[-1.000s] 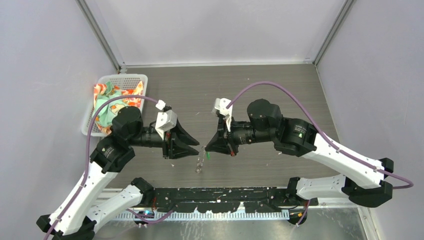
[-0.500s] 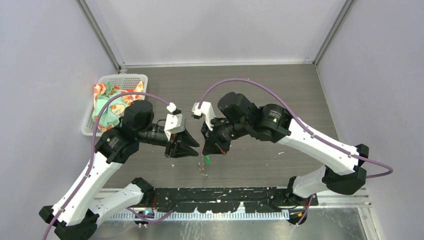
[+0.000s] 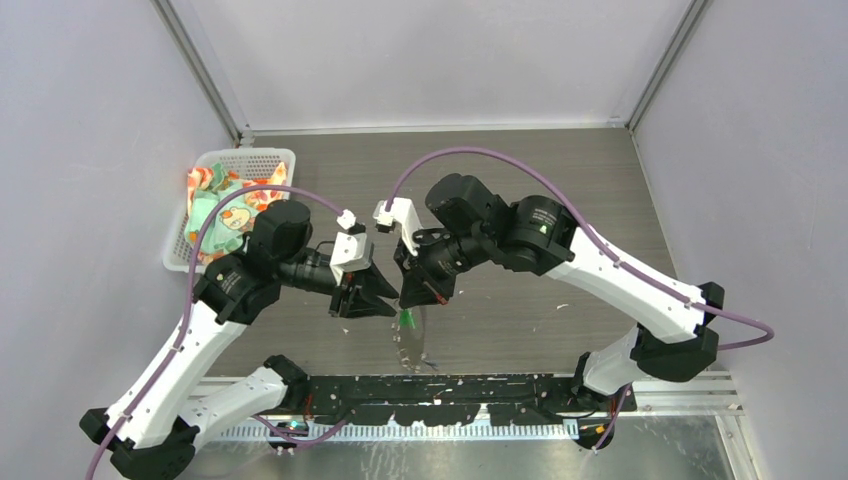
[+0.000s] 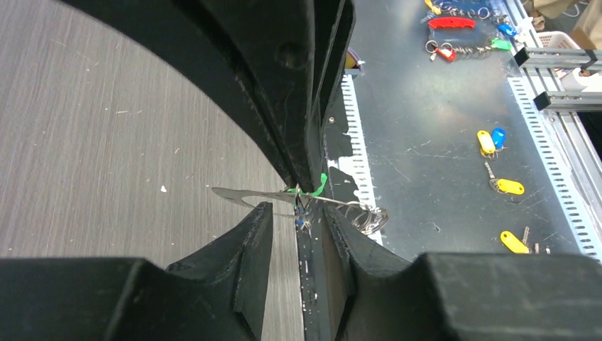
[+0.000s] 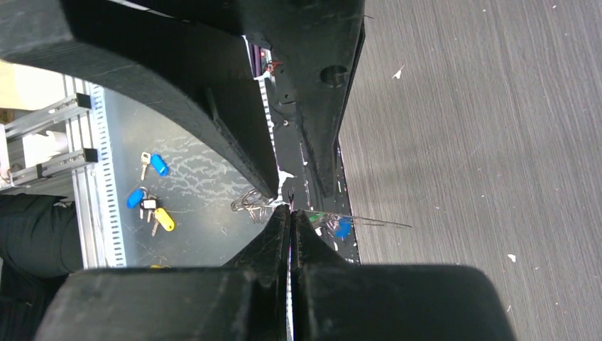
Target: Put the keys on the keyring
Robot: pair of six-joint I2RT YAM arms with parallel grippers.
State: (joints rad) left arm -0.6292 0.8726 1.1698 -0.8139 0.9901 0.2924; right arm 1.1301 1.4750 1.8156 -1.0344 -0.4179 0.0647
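The keyring [image 3: 412, 345] hangs as a thin wire loop just below the two meeting grippers, over the table's near edge. My right gripper [image 3: 405, 299] is shut on its wire; in the right wrist view the gripper [image 5: 289, 209] pinches the keyring [image 5: 376, 222], with the blue key [image 5: 343, 229] on it. The green key [image 3: 405, 318] hangs at the loop's top. My left gripper [image 3: 391, 302] is open, tip to tip with the right one. In the left wrist view the gripper [image 4: 298, 209] straddles the keyring [image 4: 234, 193], with the green key [image 4: 321, 183] and the blue key [image 4: 301, 223] by its fingertips.
A white basket [image 3: 235, 157] full of coloured cloth stands at the far left of the table. A black rail [image 3: 450, 385] runs along the near edge. On the metal floor below lie loose tagged keys: yellow [image 4: 511, 186], blue [image 4: 498, 136] and red [image 4: 451, 23].
My right arm has swung left and kept its gripper tip to tip with the left gripper, which hardly moved. The keyring now hangs lower below them.
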